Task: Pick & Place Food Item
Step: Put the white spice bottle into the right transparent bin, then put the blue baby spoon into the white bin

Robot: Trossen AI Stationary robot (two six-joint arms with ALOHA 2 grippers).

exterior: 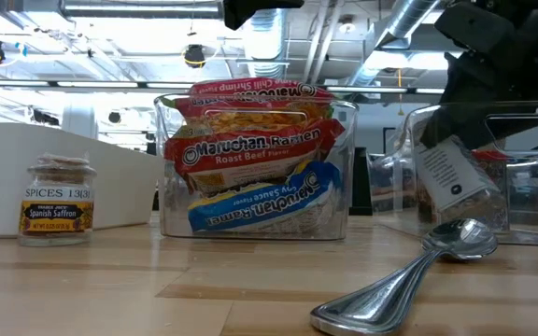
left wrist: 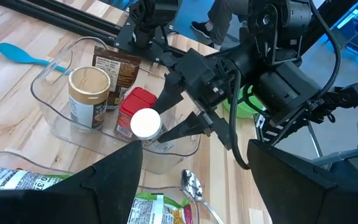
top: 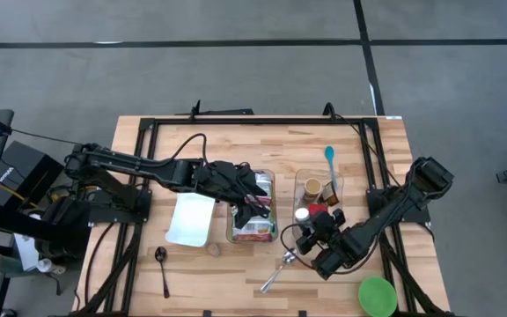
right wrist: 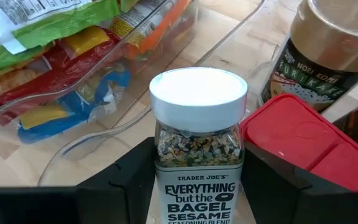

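The right gripper (right wrist: 197,180) has its 2 fingers open around the bagel seasoning jar (right wrist: 198,155), which stands upright at the near end of the clear spice bin (top: 304,187), beside a red-lidded container (right wrist: 303,149). Its arm (top: 385,216) reaches in diagonally from the worktop's right edge. The left gripper (top: 255,195) hangs spread apart over the ramen bin (top: 273,180), empty.

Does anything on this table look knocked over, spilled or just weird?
Nothing is spilled. The oddest thing: a metal spoon lies loose on the wood near the right gripper, which flanks a white-capped bagel seasoning jar. A small saffron jar stands alone outside the bins.
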